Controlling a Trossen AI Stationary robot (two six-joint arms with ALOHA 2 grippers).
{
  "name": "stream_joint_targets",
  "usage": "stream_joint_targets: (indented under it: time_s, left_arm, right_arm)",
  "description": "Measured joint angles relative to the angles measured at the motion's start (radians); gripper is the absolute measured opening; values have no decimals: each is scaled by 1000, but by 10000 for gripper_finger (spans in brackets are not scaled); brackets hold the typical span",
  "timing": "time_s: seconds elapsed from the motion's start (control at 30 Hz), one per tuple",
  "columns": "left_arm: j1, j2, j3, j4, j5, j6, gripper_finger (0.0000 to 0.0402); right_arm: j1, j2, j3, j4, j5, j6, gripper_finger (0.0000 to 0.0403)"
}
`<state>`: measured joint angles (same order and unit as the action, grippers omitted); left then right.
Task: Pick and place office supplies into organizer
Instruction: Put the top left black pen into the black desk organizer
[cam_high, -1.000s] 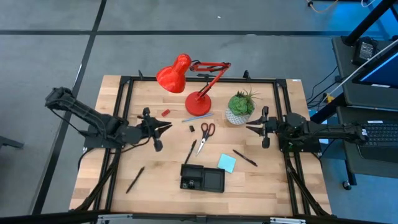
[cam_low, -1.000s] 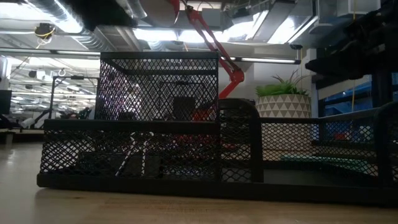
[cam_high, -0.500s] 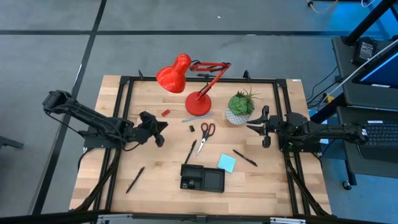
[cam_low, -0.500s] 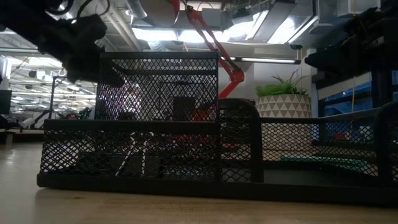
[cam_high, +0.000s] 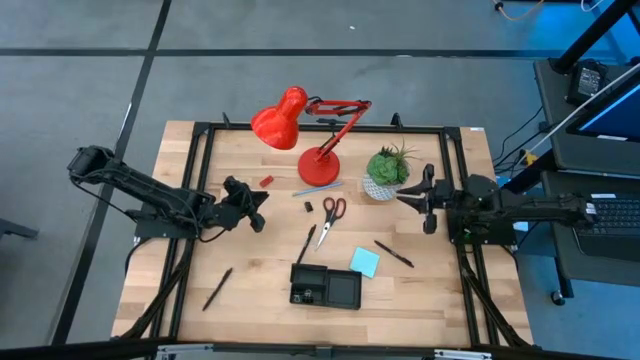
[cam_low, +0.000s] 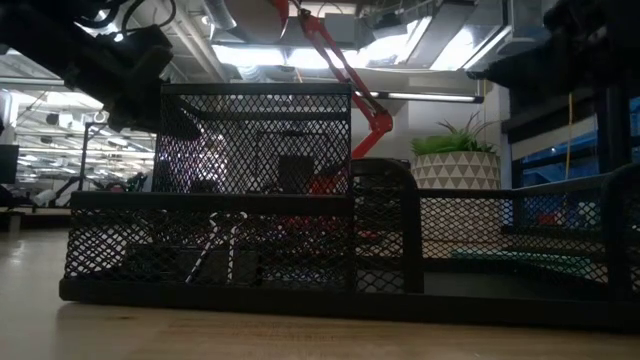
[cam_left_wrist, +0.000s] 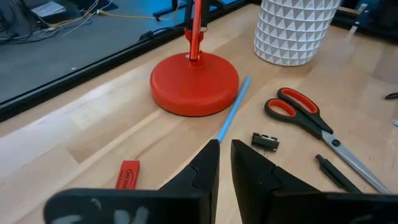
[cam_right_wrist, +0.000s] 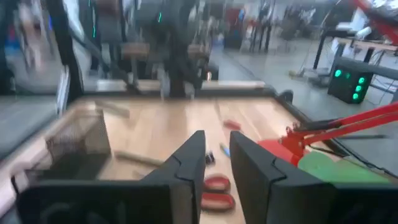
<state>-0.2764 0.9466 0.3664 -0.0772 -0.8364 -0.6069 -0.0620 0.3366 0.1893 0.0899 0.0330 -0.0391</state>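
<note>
The black mesh organizer (cam_high: 326, 287) (cam_low: 250, 200) sits near the table's near edge. Lying flat on the wood are the light blue sticky pad (cam_high: 365, 261), red-handled scissors (cam_high: 331, 213) (cam_left_wrist: 311, 118), a small black clip (cam_high: 308, 206) (cam_left_wrist: 265, 141), a thin blue pen (cam_high: 318, 189) (cam_left_wrist: 233, 115), a tiny red piece (cam_high: 266, 182) (cam_left_wrist: 127, 175) and dark pens (cam_high: 306, 243) (cam_high: 394, 253) (cam_high: 217, 288). My left gripper (cam_high: 262, 200) (cam_left_wrist: 224, 148) hovers shut near the red piece, tips toward the blue pen. My right gripper (cam_high: 403, 203) (cam_right_wrist: 217, 142) hangs part open by the plant.
A red desk lamp (cam_high: 300, 130) stands on its round base (cam_left_wrist: 194, 84) at the far middle. A potted plant in a white pot (cam_high: 385, 172) (cam_left_wrist: 298, 28) stands beside my right gripper. A black frame (cam_high: 200, 150) rims the table. Bare wood shows at the near left.
My left gripper has rolled about its own axis, drawn back slightly toward the table's left edge, and dropped into the low view at upper left. My right gripper has risen a little in the low view.
</note>
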Motion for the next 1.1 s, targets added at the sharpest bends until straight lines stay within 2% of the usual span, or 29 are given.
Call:
stream_joint_targets:
  time_s: [0.2, 0.43, 0.77, 0.93, 1.1]
  left_arm:
    - [0, 0, 0, 0, -31, 0, 36]
    - [25, 0, 0, 0, -45, 1, 38]
    - [57, 0, 0, -1, -34, 1, 34]
    - [57, 0, 0, -2, -33, 1, 33]
    - [57, 0, 0, -2, -33, 49, 36]
  right_arm:
    - [2, 304, 203, -111, 0, -103, 78]
    - [2, 613, 401, -109, 0, -170, 78]
    - [2, 886, 604, -111, -1, -283, 78]
    - [2, 995, 692, -110, -67, -343, 81]
    - [3, 1092, 759, -109, -114, -413, 119]
